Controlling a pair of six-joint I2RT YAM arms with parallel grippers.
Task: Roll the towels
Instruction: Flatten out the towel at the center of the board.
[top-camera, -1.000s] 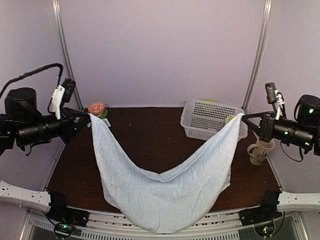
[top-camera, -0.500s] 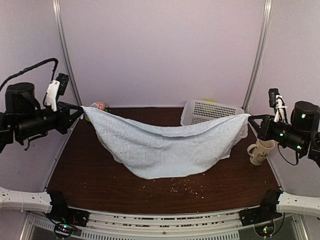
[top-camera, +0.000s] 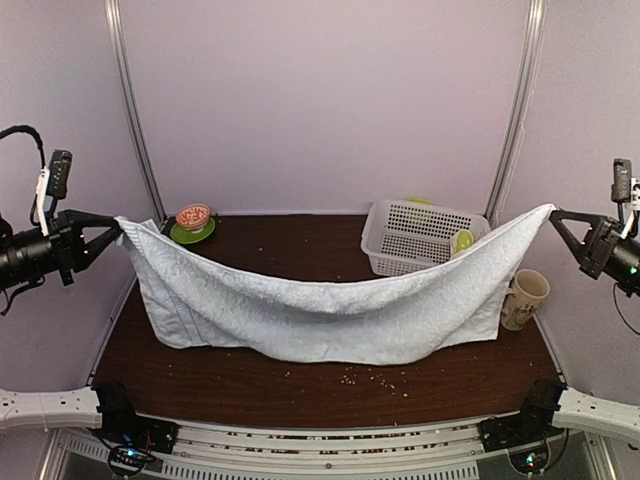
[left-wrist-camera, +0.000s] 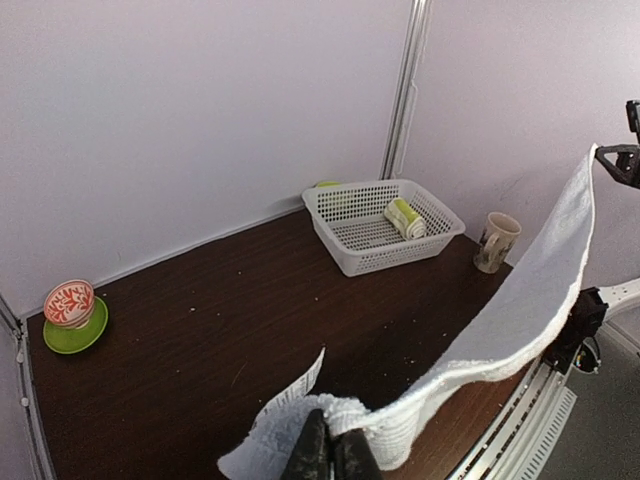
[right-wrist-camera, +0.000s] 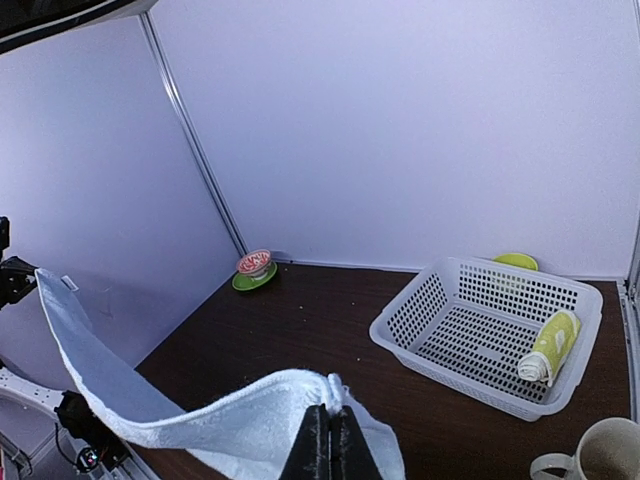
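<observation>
A white basket (top-camera: 410, 222) is sitting at two o'clock on the table (top-camera: 290, 250), a mug (top-camera: 525, 298) at three, a bowl (top-camera: 193, 215) on a saucer (top-camera: 186, 236) at ten.

The towel (top-camera: 330, 320) spans left claw (top-camera: 118, 228) to right claw (top-camera: 552, 212), before basket (top-camera: 400, 240).

**Illumination and image quality, three views**

Soft, even light reaches me from above; the walls (top-camera: 320, 100) read pale lavender, without glare. The pale-blue towel (top-camera: 320, 320) casts only a faint shadow on the dark counter (top-camera: 250, 385). My wrist views make the corner posts (left-wrist-camera: 405, 90) lean. My left tool (left-wrist-camera: 332, 440) and right tool (right-wrist-camera: 328, 425) appear dark and slightly soft.
</observation>
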